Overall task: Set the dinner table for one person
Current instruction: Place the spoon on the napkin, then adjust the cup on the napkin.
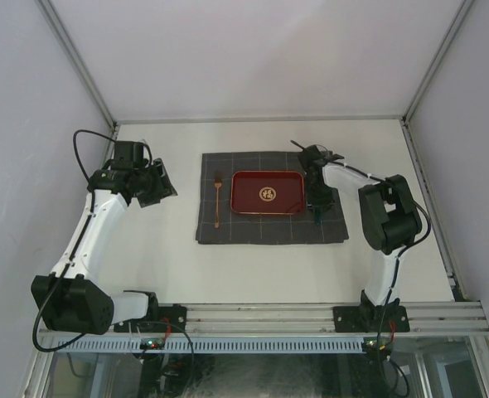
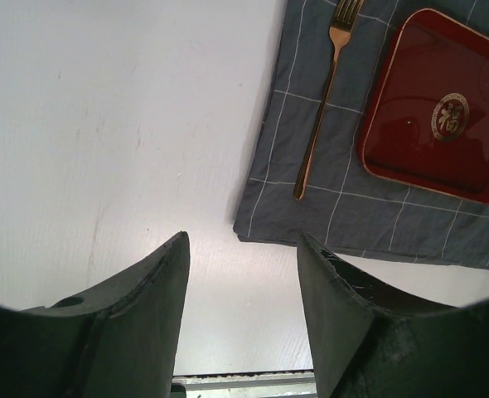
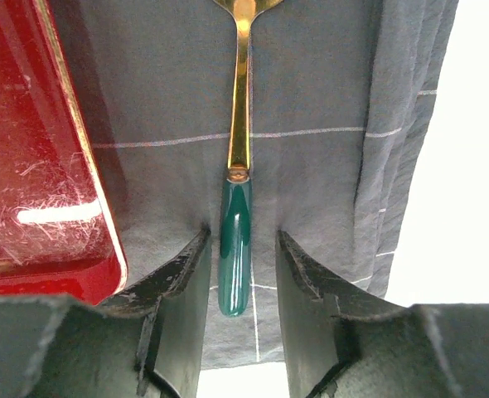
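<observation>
The off-white dinner table (image 1: 253,265) carries a dark grey checked cloth (image 1: 269,230) with a red tray (image 1: 268,192) on it. A copper fork (image 1: 217,201) lies on the cloth left of the tray. Right of the tray lies a utensil with a gold shaft and a green handle (image 3: 234,249); its head is cut off in the right wrist view. My right gripper (image 3: 242,236) is low over the cloth, open, its fingers straddling the green handle with a gap on each side. My left gripper (image 2: 243,240) is open and holds nothing, above bare table left of the cloth (image 2: 369,215).
Grey walls and aluminium posts close in the table at the back and on both sides. An aluminium rail (image 1: 261,315) runs along the near edge between the arm bases. The cloth's right edge (image 3: 410,124) is rumpled beside bare table.
</observation>
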Action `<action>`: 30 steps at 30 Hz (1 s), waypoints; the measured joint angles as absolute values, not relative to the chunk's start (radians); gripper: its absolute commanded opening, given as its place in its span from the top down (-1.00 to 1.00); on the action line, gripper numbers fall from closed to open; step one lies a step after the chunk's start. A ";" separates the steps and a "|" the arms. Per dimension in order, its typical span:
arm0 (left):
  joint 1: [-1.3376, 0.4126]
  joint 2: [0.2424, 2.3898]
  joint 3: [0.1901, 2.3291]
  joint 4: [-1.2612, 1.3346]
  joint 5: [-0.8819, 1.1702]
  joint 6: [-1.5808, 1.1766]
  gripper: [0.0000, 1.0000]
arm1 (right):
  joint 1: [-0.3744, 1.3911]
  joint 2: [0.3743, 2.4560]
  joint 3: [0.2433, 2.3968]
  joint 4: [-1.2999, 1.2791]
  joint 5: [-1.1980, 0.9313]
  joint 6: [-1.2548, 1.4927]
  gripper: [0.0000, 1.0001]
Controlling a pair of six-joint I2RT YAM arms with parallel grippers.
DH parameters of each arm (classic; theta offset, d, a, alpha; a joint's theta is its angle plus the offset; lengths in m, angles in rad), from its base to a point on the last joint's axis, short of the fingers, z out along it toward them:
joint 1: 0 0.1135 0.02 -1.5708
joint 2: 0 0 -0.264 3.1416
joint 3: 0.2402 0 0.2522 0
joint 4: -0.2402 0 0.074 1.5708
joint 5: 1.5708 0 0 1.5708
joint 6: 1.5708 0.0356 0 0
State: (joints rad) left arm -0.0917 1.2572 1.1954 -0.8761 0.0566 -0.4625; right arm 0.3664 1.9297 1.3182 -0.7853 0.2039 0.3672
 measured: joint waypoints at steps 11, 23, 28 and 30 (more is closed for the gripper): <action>-0.092 1.257 1.195 -0.876 0.057 -0.462 -0.18 | 0.406 1.853 1.485 -0.883 0.274 0.382 0.13; -0.092 1.257 1.195 -0.876 0.056 -0.461 -0.18 | 0.316 1.950 1.875 -0.920 0.289 0.371 0.20; -0.092 1.260 1.195 -0.876 0.056 -0.461 -0.18 | 0.263 2.095 2.009 -0.942 0.268 0.364 0.20; -0.092 1.267 1.195 -0.876 0.056 -0.461 -0.18 | 0.250 2.140 2.041 -0.953 0.258 0.362 0.21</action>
